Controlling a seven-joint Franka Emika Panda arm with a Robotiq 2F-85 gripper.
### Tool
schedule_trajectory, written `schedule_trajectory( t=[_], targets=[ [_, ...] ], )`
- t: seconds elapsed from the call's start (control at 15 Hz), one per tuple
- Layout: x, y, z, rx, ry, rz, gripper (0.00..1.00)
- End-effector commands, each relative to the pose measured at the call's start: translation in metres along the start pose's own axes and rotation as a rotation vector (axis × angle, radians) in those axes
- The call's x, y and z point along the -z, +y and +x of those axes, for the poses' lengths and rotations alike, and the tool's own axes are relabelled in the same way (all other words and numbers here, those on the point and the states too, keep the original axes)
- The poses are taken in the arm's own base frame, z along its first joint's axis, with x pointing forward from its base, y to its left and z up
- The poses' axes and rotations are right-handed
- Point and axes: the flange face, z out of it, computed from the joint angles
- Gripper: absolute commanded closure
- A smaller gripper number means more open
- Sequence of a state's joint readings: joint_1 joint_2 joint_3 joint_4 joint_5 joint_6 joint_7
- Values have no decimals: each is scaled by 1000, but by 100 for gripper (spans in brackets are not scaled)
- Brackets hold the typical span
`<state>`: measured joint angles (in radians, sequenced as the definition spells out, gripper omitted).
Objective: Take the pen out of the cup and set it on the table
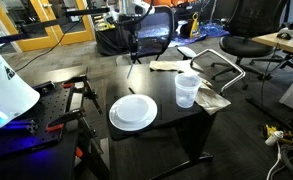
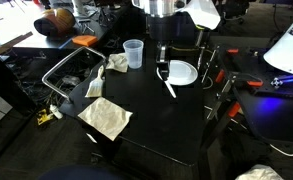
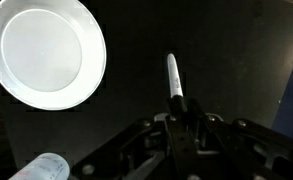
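Note:
The pen (image 3: 173, 80) is a slim stick with a pale barrel and a dark end. In the wrist view my gripper (image 3: 179, 112) is shut on its dark end. In an exterior view the pen (image 2: 169, 88) slants down from my gripper (image 2: 163, 62) to just above or onto the black table (image 2: 176, 130), beside the white plate. The clear plastic cup (image 2: 134, 53) stands upright and apart, at the table's edge, with no pen in it. It also shows in an exterior view (image 1: 187, 90) and at the wrist view's bottom left (image 3: 41, 168).
A round white plate (image 2: 182, 72) lies on the table next to the pen; it also shows in the wrist view (image 3: 46, 55) and in an exterior view (image 1: 133, 111). Crumpled paper napkins (image 2: 106, 118) lie near the table's edges. Office chairs (image 1: 241, 45) stand around.

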<state>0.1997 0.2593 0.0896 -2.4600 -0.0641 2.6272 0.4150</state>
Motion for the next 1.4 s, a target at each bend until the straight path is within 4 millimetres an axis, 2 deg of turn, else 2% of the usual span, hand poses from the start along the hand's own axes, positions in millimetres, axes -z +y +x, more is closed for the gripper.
schedule_trajectory(
  t=[0.0, 0.27, 0.33, 0.4, 0.53, 1.0, 1.13, 1.33],
  targets=[
    [-15, -8, 16, -60, -3, -66, 96],
    [-31, -8, 28, -133, -7, -118, 96],
    [-34, -8, 30, -148, -8, -123, 91],
    [-35, -7, 32, -162, -9, -129, 60],
    [-36, -4, 36, -188, -11, -129, 57],
    [-31, 12, 49, -246, 3, -117, 5],
    [-30, 13, 51, -249, 3, -115, 0],
    [-33, 14, 48, -221, 17, -104, 0]
  ],
)
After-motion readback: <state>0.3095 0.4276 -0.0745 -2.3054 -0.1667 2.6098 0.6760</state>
